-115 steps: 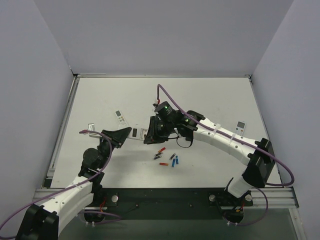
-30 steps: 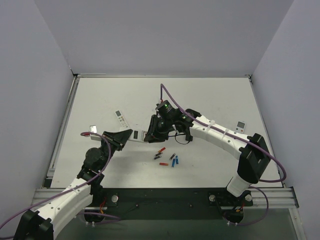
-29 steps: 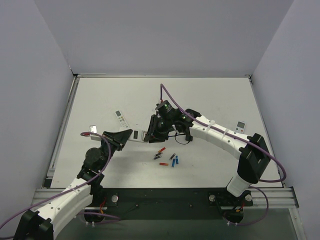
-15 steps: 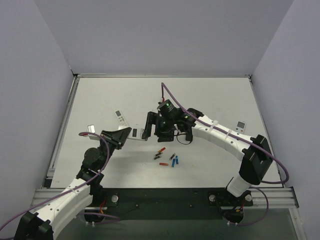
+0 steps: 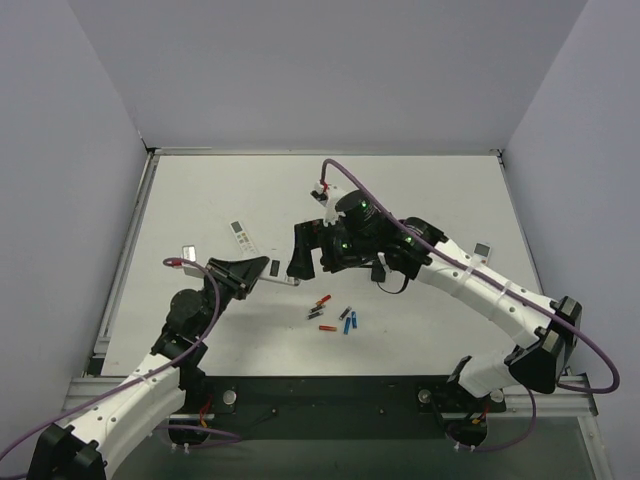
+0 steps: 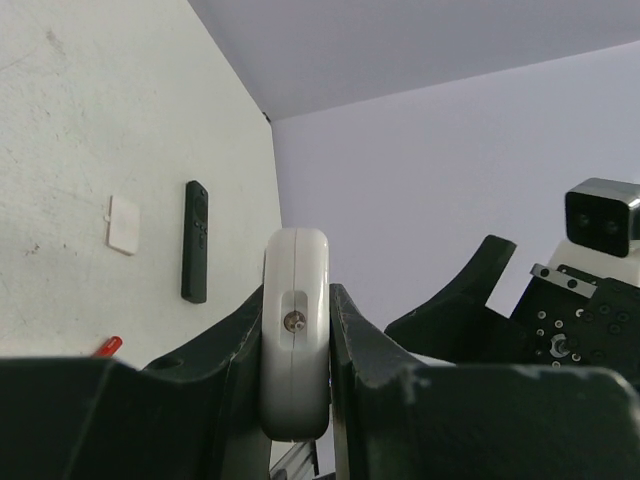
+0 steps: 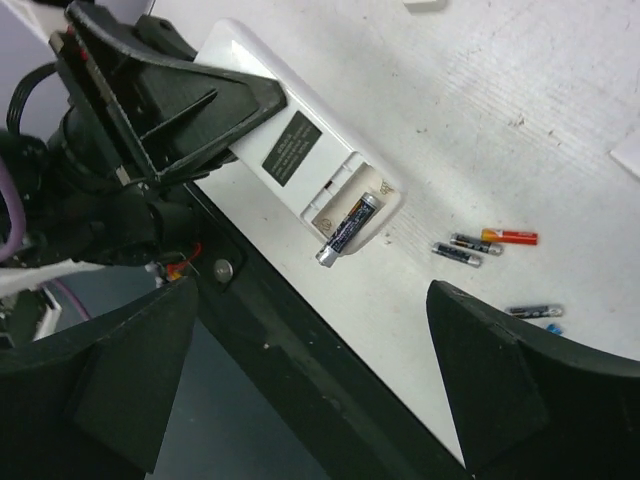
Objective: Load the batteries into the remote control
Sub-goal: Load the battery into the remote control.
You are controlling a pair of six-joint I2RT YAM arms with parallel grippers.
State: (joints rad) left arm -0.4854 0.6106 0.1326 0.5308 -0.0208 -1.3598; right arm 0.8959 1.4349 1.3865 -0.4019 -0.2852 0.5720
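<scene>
My left gripper (image 5: 250,272) is shut on the white remote control (image 5: 283,272), clamping its front and back. In the right wrist view the remote control (image 7: 262,112) shows its plain back with a dark label. Its battery bay is uncovered. A dark battery (image 7: 348,228) lies slanted in the bay, one end poking past the remote's edge. My right gripper (image 5: 312,260) hangs open just right of the remote, nothing between its fingers (image 7: 130,380). Several loose batteries lie on the table: orange-red (image 7: 510,237), dark (image 7: 458,249) and blue (image 5: 347,322).
A slim white remote with grey buttons (image 5: 242,236) lies behind the left gripper. A small white remote (image 5: 481,250) sits at the right. The left wrist view shows a black slim remote (image 6: 195,240) and a white flat piece (image 6: 124,222). The table's dark front rail (image 7: 300,340) is close below.
My right gripper has opened wide and pulled back up and to the right from the remote, leaving a battery in the bay. The left gripper still holds the remote.
</scene>
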